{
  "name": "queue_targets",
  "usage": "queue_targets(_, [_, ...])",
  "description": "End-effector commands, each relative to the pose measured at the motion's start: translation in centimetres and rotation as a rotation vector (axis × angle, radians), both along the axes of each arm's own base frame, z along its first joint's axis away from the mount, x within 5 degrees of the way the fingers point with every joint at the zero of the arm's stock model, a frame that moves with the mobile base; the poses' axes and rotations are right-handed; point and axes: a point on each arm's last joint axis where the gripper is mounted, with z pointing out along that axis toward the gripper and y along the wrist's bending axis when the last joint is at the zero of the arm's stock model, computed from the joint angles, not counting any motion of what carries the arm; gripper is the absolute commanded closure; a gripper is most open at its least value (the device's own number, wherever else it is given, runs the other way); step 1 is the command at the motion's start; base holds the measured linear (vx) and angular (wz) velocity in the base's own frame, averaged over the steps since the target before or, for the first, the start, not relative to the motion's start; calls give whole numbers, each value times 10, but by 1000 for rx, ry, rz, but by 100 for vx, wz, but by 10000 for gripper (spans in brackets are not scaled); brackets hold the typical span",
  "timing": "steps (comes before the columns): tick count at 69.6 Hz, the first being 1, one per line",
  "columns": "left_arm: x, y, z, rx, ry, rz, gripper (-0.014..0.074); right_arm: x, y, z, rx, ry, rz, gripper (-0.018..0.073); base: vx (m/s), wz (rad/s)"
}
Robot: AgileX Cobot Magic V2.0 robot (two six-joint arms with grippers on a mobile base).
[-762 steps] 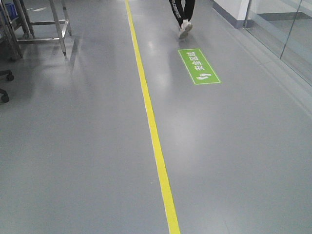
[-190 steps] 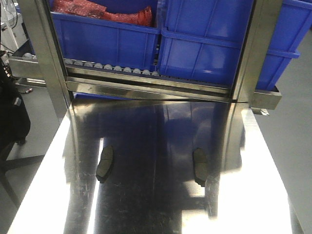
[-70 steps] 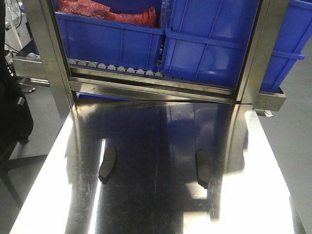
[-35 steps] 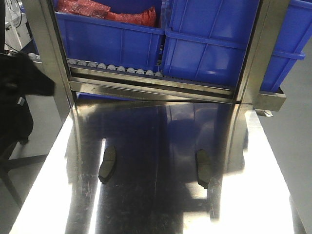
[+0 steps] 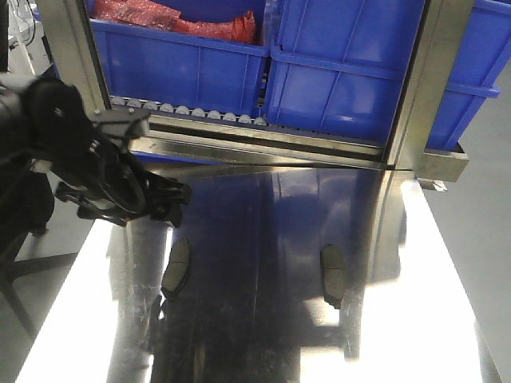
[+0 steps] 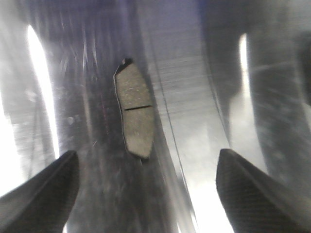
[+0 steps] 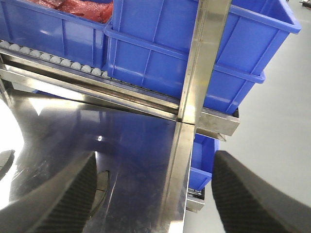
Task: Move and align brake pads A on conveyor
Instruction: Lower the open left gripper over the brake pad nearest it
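Stiff, dense brake pad (image 6: 135,115) is judged best pinched across its narrow width by the wide-spread left gripper (image 6: 146,162).

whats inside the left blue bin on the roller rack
Crumpled red material shows above the rim of the left blue bin. Its opaque wall hides whatever lies lower.
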Motion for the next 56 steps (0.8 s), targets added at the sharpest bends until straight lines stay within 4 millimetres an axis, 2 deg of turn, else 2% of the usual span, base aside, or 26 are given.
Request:
queue_targets(1, [5, -9, 6, -39, -62, 16, 52, 0, -1, 11, -6, -87, -5, 82, 0, 0])
queue_targets(14, [17, -13, -24, -16, 19, 84, 52, -1, -1, 11, -6, -82, -4, 82, 0, 0])
queue_targets(24, [21, -11, -35, 47, 61, 109, 52, -1, -1, 11, -6, -81, -4, 82, 0, 0])
queue_targets(36, [31, -18, -35, 169, 97, 80, 52, -1, -1, 11, -6, -81, -4, 82, 0, 0])
queue_targets(56, [49, -42, -31, 161, 161, 67, 52, -1, -1, 10, -6, -80, -4, 82, 0, 0])
